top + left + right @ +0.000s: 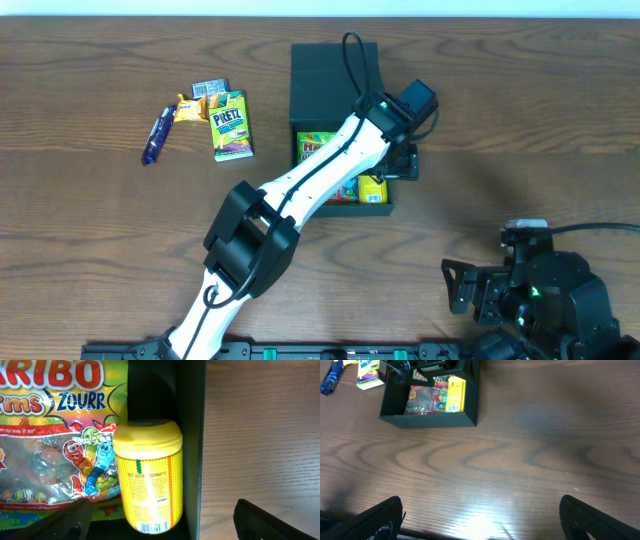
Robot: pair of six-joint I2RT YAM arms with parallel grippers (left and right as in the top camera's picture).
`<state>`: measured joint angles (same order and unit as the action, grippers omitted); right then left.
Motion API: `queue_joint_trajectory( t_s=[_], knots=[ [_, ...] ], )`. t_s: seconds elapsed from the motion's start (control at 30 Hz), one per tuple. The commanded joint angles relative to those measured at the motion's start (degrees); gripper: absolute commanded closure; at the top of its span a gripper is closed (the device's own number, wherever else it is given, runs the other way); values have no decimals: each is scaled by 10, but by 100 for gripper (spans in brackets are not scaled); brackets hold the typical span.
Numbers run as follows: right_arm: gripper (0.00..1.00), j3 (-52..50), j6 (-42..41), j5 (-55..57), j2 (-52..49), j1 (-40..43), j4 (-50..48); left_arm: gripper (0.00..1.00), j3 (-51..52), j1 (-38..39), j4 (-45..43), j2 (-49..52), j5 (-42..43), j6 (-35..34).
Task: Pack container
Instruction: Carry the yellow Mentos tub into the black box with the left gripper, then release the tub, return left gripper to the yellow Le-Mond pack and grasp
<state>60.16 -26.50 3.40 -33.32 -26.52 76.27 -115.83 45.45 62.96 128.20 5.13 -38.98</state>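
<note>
dark teal-black cardboard container (320,70): colourful gummy bag (50,435), yellow plastic canister (147,480) inside. left gripper (167,525), right gripper (485,522) spread wide, empty. green pretz box (231,125), blue wrapper (155,138), perhaps two more, outside.

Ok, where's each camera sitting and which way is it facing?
Overhead: above the table, looking straight down; left arm over the box, right arm parked.
Left wrist: above the box, looking down at tub and Haribo bag; left end effector open.
Right wrist: high above the table's near edge, looking mostly down, box at top left; right end effector open.
Shared: all three show the box, tub and bag.
</note>
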Motion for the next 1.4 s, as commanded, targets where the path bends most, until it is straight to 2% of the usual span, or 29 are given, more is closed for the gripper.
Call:
queue_joint_trajectory(
  t_s=[0.0,0.23,0.3,0.4,0.57,0.73,0.9,1.07,1.23,1.37],
  knots=[
    [1,5,6,2,0,3,0,8,3,0,2,-1,-11,2],
    [1,5,6,2,0,3,0,13,-3,-14,2,-14,-42,17],
    [1,5,6,2,0,3,0,12,-4,-30,1,-34,-70,17],
    [1,5,6,2,0,3,0,8,-4,-75,2,-70,-105,55],
    [1,5,6,2,0,3,0,8,-4,-161,10,-96,-105,88],
    [1,5,6,2,0,3,0,10,-4,-249,14,-97,-110,82],
    [1,5,6,2,0,3,0,9,-4,-333,0,-97,-115,15],
    [1,5,6,2,0,3,0,2,-3,-402,-14,-93,-111,-118],
    [1,5,6,2,0,3,0,2,-3,-432,-22,-72,-111,-243],
    [1,5,6,2,0,3,0,3,-3,-435,-33,-54,-111,-301]
  ],
)
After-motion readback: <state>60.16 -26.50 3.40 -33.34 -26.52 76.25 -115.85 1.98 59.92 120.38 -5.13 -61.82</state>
